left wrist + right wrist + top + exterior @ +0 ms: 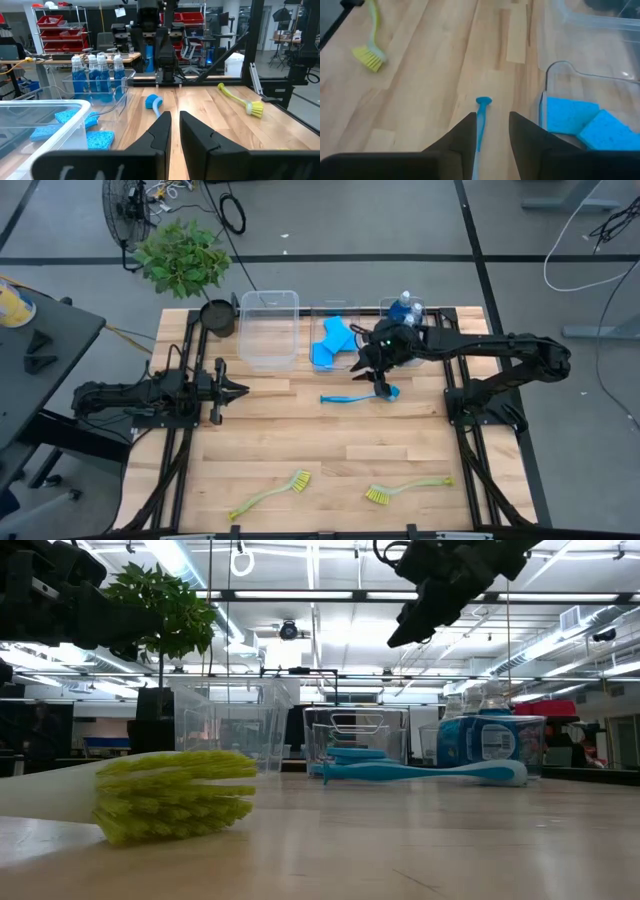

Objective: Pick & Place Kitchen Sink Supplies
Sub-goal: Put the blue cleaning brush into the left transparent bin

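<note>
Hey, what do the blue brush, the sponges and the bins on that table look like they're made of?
Blue brush: likely moulded plastic, since the handle is smooth, evenly coloured and slightly glossy. Blue sponges: probably soft cellulose or foam, with a matte, grainy surface and blunt edges. Clear bins: apparently rigid transparent plastic, as the table shows through and the rims catch highlights. Table: wood planks, judging by visible grain and seams.

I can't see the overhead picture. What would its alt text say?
The right gripper hangs open over a blue brush on a wooden table, near clear bins. Two yellow-green brushes lie at the front; the left gripper waits.
</note>
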Controlling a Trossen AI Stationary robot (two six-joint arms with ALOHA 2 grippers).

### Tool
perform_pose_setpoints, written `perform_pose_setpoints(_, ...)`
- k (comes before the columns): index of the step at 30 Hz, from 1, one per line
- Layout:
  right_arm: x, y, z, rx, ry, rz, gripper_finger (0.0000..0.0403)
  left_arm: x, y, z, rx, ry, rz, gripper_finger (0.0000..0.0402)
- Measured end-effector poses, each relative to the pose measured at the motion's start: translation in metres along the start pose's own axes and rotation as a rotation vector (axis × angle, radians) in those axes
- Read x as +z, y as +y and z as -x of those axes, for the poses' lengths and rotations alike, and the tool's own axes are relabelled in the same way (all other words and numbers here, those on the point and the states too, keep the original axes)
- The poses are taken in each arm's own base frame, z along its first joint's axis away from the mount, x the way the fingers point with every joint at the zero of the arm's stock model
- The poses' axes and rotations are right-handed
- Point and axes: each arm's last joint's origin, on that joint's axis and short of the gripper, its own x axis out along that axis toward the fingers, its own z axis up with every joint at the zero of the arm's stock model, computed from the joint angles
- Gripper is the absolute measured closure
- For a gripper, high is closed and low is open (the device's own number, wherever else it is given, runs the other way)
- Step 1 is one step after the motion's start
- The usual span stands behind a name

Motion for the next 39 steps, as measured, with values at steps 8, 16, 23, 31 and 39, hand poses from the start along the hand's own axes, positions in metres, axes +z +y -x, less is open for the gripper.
perform_pose_setpoints(8,-0.022,0.014,-0.015,0.010,0.091,0.050,0.0287,0.000,0.000,0.000,0.000,-0.001,0.000,0.0358)
perform_pose_setpoints(16,-0.053,0.030,-0.031,-0.046,0.206,0.099,0.0287,0.000,0.000,0.000,0.000,0.000,0.000,0.0358)
perform_pose_setpoints(23,-0.064,0.041,-0.038,-0.078,0.252,0.202,0.0287,0.000,0.000,0.000,0.000,0.000,0.000,0.0358)
perform_pose_setpoints(31,-0.070,0.048,-0.044,-0.063,0.235,0.314,0.0282,0.000,0.000,0.000,0.000,0.000,0.000,0.0358)
perform_pose_setpoints(39,-0.086,0.054,-0.056,-0.049,0.288,0.326,0.0248,0.000,0.000,0.000,0.000,0.000,0.000,0.0358)
